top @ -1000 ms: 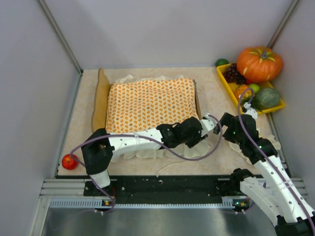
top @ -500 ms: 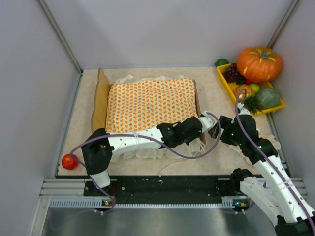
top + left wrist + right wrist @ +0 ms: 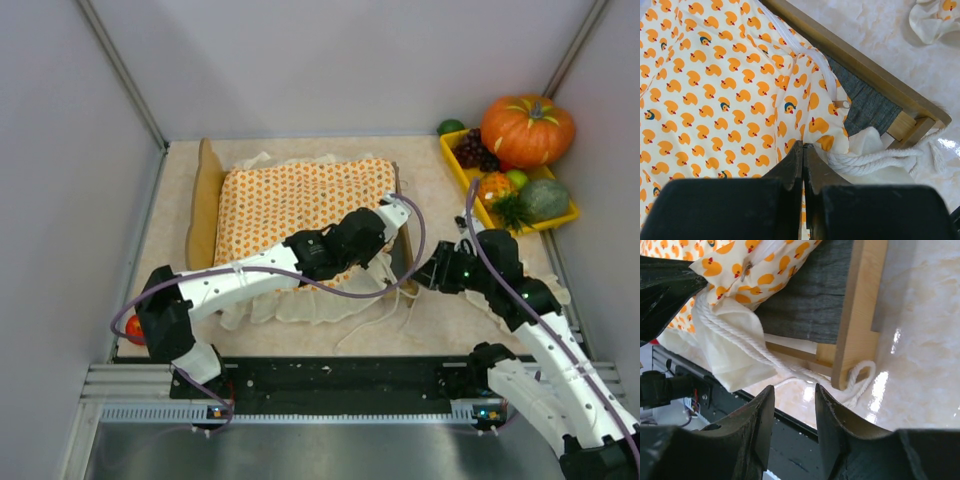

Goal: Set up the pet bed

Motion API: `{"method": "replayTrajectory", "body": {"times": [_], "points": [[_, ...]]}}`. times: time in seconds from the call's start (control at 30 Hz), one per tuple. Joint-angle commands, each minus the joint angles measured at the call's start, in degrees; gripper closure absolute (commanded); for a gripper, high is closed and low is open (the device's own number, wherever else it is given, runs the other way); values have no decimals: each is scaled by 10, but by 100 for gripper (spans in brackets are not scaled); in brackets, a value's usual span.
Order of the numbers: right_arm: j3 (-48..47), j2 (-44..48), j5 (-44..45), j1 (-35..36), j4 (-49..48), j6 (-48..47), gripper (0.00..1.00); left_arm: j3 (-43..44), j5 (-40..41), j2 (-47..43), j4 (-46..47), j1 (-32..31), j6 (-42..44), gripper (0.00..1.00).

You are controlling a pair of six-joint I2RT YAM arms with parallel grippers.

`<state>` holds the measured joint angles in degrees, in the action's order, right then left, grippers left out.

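At the far left a red apple [image 3: 129,331] shows partly from behind the left arm's elbow at the near edge of the worktop [image 3: 430,180]. The pet bed [image 3: 204,203] lies in the left-centre of the worktop with its tall rounded headboard toward the left wall. An orange-duck bedspread [image 3: 295,205] with a cream ruffle covers most of it. The left arm reaches across the bedspread to the bed's right end. There the left claw [image 3: 393,212] has its fingers pressed tight together, pinching a fold of the bedspread near its right edge. Just right of that pinch the cover is drawn back, and the dark grey base [image 3: 810,295] and a light-wood rail [image 3: 860,300] show bare. A white rope [image 3: 865,161] trails from the ruffle around the bed's near right corner. The right claw [image 3: 432,272] hangs just beside that corner, its fingers [image 3: 762,430] a narrow gap apart with nothing between them. At the far right a yellow tray [image 3: 461,170] holds fruit, with a pumpkin [image 3: 527,128] at its far end.
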<state>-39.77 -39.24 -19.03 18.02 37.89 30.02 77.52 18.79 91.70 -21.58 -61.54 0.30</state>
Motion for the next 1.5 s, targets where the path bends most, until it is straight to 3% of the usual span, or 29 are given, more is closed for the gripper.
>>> {"method": "replayTrajectory", "body": {"times": [0.0,0.2,0.43,0.67,0.87,0.97,1.07,1.27,1.47], "points": [[-7,-14,-43,34,-53,-17,63,8,7,-28,-4,4,-2,100],[-12,-59,40,128,-64,-22,60,4,4,-35,-4,8,-18,100],[-4,-87,81,141,-73,-39,60,-4,0,-42,-5,15,-29,100],[8,-105,62,141,-111,-60,63,-8,-11,-46,-1,21,-33,100],[19,-124,44,141,-143,-56,69,-10,-16,-49,0,24,-36,100],[22,-132,39,142,-150,-53,91,-12,-17,-50,-1,25,-38,100],[22,-134,39,144,-149,-56,100,-13,-16,-50,0,26,-39,100],[13,-123,4,153,-132,-51,100,-14,-19,-56,0,33,-42,100],[6,-83,-108,155,-130,-11,100,-24,-32,-67,4,45,-48,100]]}}
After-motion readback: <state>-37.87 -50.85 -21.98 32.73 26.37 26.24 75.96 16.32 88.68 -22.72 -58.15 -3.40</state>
